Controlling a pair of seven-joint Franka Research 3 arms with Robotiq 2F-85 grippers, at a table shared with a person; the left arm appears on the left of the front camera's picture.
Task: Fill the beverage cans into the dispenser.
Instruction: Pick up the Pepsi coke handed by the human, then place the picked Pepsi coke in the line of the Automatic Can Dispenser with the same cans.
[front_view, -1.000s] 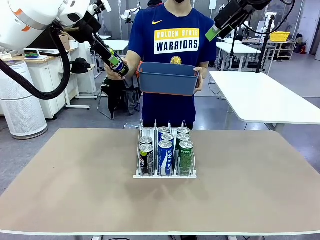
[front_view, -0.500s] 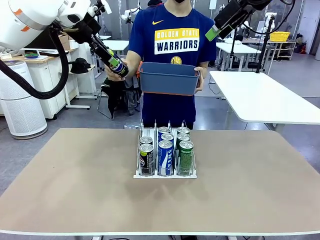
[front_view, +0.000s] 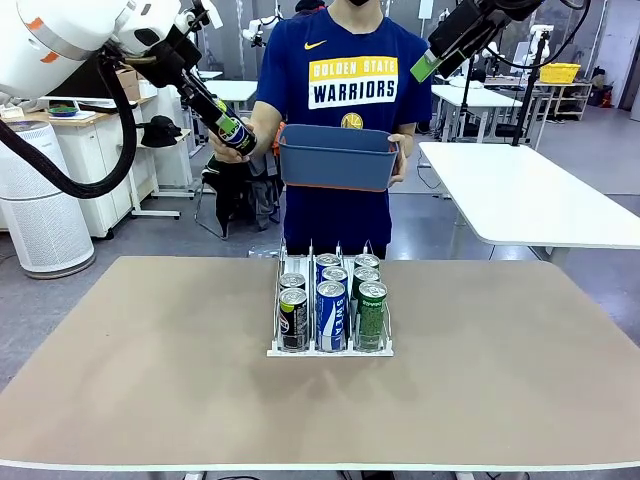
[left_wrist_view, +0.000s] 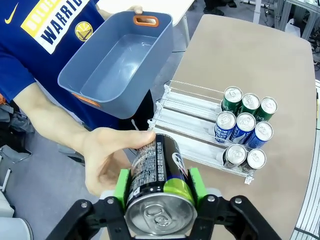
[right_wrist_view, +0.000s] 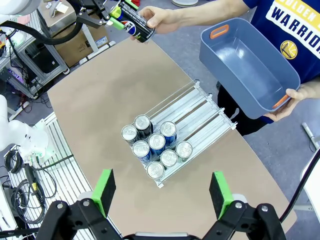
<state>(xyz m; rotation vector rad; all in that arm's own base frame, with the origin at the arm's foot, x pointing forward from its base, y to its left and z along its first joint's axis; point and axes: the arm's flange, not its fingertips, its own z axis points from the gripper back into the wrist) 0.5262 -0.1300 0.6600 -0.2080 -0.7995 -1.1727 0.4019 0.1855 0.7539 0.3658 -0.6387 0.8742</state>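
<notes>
Eight cans racked, one at handover

On my bench (front_view: 480, 400), the rack (front_view: 330, 345) holds eight cans (front_view: 331, 312). A person holds an empty tub (front_view: 335, 157). My left end effector (left_wrist_view: 159, 189) is clamped on a black can (left_wrist_view: 159, 176) that the person's hand (left_wrist_view: 107, 159) also grips. Right end effector (right_wrist_view: 162, 192) hangs spread apart, empty. Next, I judge, the black lane's rear.

The counter (front_view: 150, 380) has a tan top with rounded corners. The floor (front_view: 180, 235) is grey. A white table (front_view: 520, 195) stands at far right. At left are a white cabinet (front_view: 95, 175) and a white cylindrical unit (front_view: 40, 210). Lighting is even.
</notes>
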